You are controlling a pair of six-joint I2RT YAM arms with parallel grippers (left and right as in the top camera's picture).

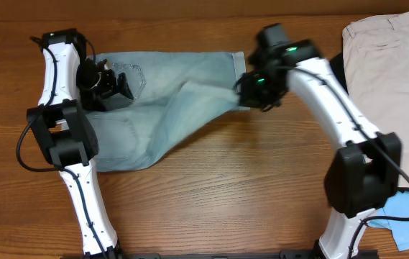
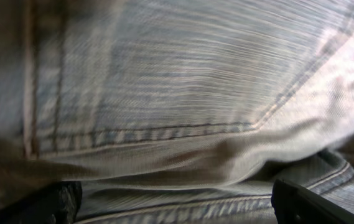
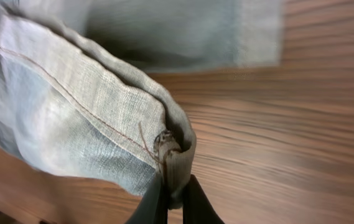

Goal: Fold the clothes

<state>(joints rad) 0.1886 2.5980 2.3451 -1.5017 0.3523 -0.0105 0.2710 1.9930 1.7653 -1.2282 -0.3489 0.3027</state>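
Wood table (image 1: 247, 187). Denim shorts (image 1: 154, 108) lie spread across its left-centre, waist end under the left arm, one leg pulled up into a ridge toward the right. Beige shorts (image 1: 384, 65) lie flat at the far right corner, well apart; a sky-blue garment (image 1: 405, 212) shows near the base of the right arm. Step in hand, as I judge it: first fold of the denim shorts, one leg to go over the other, hardly past the start. Pose: right arm reaches in from the right, elbow high, wrist bent down to the leg's end. The right gripper (image 1: 246, 88) is pinched closed on the cuffed hem (image 3: 172, 152), which bunches between its fingertips (image 3: 153, 208), lifted off the wood. The left arm bends over the waist end, left gripper (image 1: 114, 85) spread wide above a back pocket (image 2: 164, 124), fingers (image 2: 316, 202) either side, gripping nothing; whether it presses the cloth down, cannot tell. Next move calls for drawing the hem toward the back, low, so the leg lands square on its twin, with the waist end anchored against sliding.
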